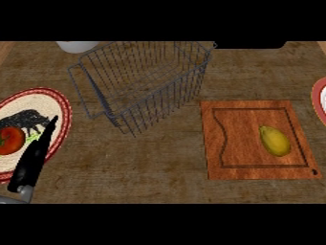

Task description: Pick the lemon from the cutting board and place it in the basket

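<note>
A yellow lemon (275,140) lies on the right half of the brown cutting board (236,158), which sits at the right of the counter. The wire basket (94,67) stands at the back centre, to the left of the board and apart from it, with nothing in it. My left hand (33,160) shows at the lower left, black fingers straight and pointing up over a woven plate, far from the lemon. My right hand is not in view.
Under my left hand a round woven plate (52,103) carries a red tomato (8,140). A red-rimmed plate (319,103) is cut off by the right edge. A white object (77,46) stands at the back, behind the basket.
</note>
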